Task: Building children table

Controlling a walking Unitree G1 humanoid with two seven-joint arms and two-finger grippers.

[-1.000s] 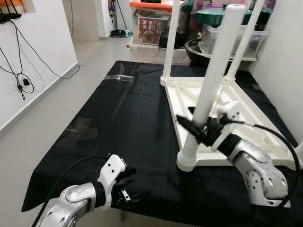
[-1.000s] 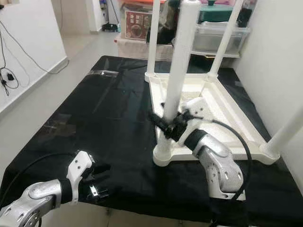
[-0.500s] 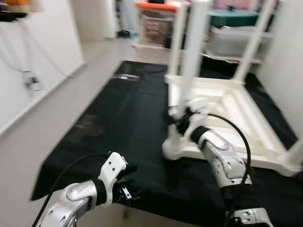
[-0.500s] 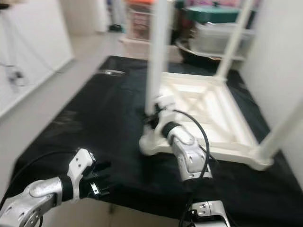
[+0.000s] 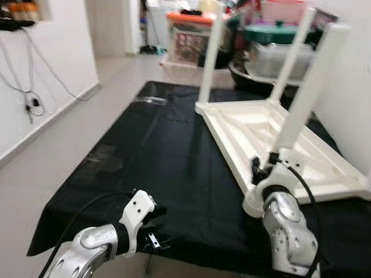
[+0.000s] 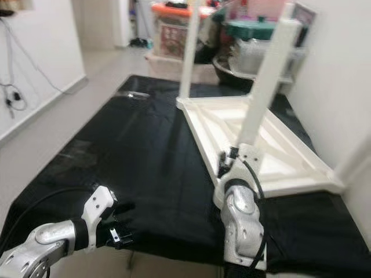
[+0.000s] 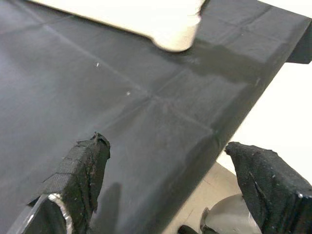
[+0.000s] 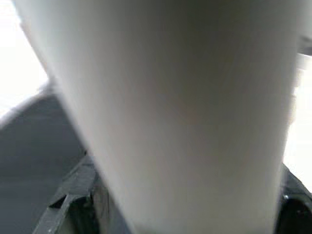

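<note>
A white children's table point(image 5: 255, 124) lies upside down on a black-covered surface point(image 5: 145, 145), its legs pointing up. My right gripper point(image 5: 261, 168) is shut on the near leg point(image 5: 307, 95) just above its base, at the table's near corner. In the right wrist view the white leg point(image 8: 170, 112) sits between the black fingers point(image 8: 68, 204). My left gripper point(image 5: 153, 229) hovers over the front edge of the black surface, open with nothing in it; in the left wrist view its fingertips point(image 7: 80, 165) stand wide apart over the cloth.
Storage boxes point(image 5: 191, 35) and a green-lidded container point(image 5: 278, 29) crowd the floor beyond the far edge. A white wall runs close along the right side. Bare floor and a wall with hanging cables point(image 5: 29, 98) lie to the left.
The view swung and blurred. The table has turned, its near corner now pointing toward me, with my right gripper still on the leg and its forearm drawn closer. The left arm stays put.
</note>
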